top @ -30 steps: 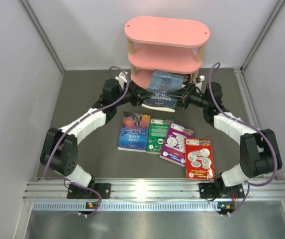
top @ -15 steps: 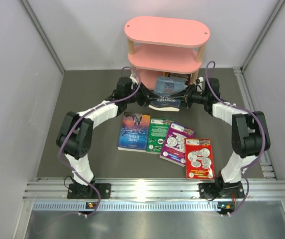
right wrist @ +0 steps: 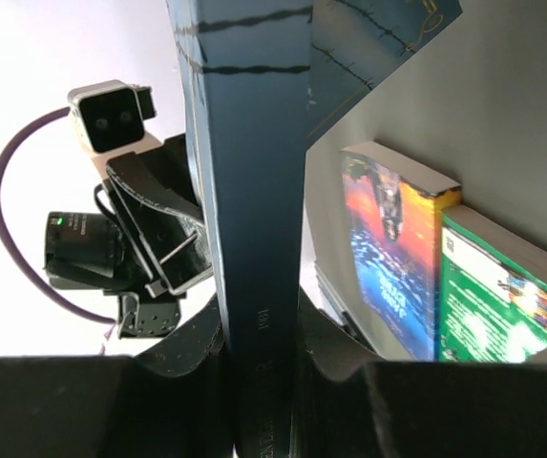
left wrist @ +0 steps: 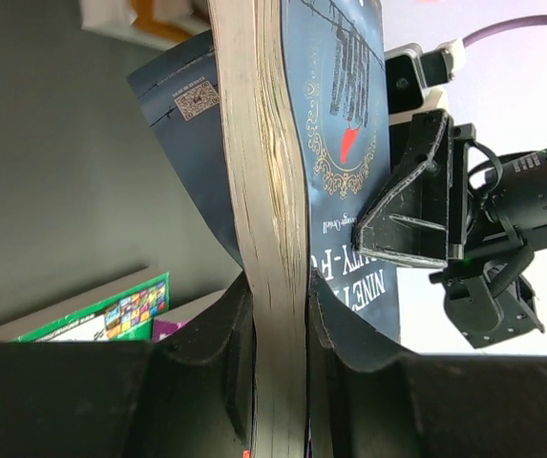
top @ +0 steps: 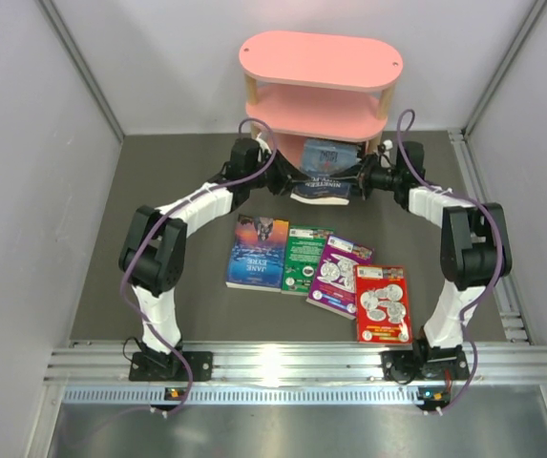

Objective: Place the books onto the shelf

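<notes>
The dark book hangs in the upper middle of the overhead view, clear of the table, right at the mouth of the lowest tier of the pink shelf. It is carried from both ends. The left tool is clamped on its page edge and the right tool on its spine, fingers pressed flat to the covers, as both wrist views show. I'd guess two grips are used because a single pinch would let a floppy paperback sag or twist. Held like this, it sits level enough to slide under the middle board.

No other book sits in that tier behind it, so room looks ample. Four more lie flat in a row at centre frame, covers up and side by side: the blue-orange book, green book, purple book and red book. They look placed where either arm can reach them.
</notes>
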You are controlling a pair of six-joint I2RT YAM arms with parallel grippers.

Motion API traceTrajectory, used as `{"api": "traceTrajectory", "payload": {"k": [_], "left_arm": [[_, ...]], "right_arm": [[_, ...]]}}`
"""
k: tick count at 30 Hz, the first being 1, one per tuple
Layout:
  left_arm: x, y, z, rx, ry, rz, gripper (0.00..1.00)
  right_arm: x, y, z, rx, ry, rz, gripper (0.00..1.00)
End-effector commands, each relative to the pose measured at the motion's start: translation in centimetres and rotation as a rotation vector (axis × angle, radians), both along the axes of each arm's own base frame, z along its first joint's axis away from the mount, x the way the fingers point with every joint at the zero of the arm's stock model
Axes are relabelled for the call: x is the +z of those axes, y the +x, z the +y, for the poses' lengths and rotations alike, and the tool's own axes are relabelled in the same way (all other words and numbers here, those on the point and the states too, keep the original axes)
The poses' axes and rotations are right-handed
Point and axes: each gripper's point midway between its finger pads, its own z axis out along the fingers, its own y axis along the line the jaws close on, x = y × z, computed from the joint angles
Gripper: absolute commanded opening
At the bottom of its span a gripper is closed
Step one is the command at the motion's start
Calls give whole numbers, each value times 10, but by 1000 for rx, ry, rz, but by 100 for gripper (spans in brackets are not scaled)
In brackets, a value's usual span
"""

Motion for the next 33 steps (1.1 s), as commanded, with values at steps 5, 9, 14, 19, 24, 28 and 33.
{"api": "traceTrajectory", "payload": {"k": [5,9,14,19,24,28,33], "left_arm": [[43,-16,-11,-134,-7,-173,34],[48,-20,-3,-119,-5,-173,92],[47,-30,10,-88,16,-175,99],[42,-40,18,-68,30,-156,99],[37,-47,22,-65,47,-141,99],[38,-54,28,-60,72,-139,99],[31,-57,31,-49,86,-126,99]], "right_arm": [[90,25,8,-13,221,-235,0],[111,10,15,8,333,-206,0],[122,6,14,9,412,-225,0],[132,9,16,32,527,-270,0],[121,21,19,53,564,-258,0],[110,33,5,17,551,-263,0],[100,46,-26,-47,529,-268,0]]}}
